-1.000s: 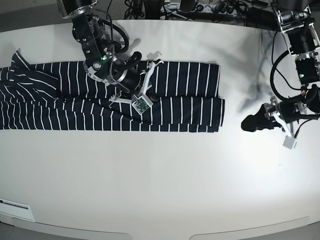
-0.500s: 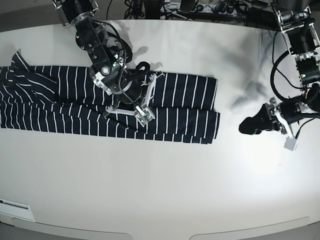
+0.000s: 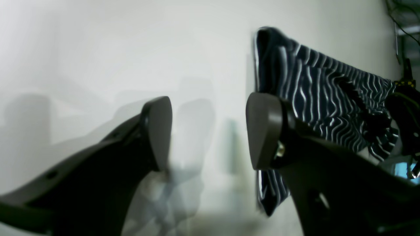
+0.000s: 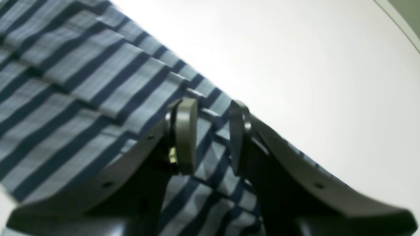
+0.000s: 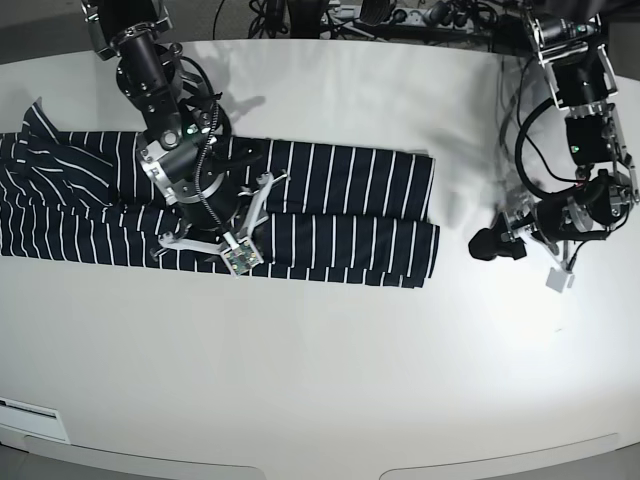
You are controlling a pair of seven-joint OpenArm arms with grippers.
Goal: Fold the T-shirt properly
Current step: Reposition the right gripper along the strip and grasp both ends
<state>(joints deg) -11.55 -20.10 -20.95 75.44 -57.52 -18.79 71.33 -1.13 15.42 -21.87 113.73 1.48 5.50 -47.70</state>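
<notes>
The T-shirt (image 5: 330,215), dark navy with thin white stripes, lies folded into a long band across the far left part of the white worktop (image 5: 330,380), its left end reaching the worktop's left edge. The right tool (image 4: 210,137) sits over the band's near edge, jaws narrowly apart with striped cloth showing between them; whether they pinch it cannot be told. The left tool (image 3: 208,131) stands wide and empty near the right edge, clear of the shirt. No readable writing shows; a small white tag (image 5: 556,279) is blank.
</notes>
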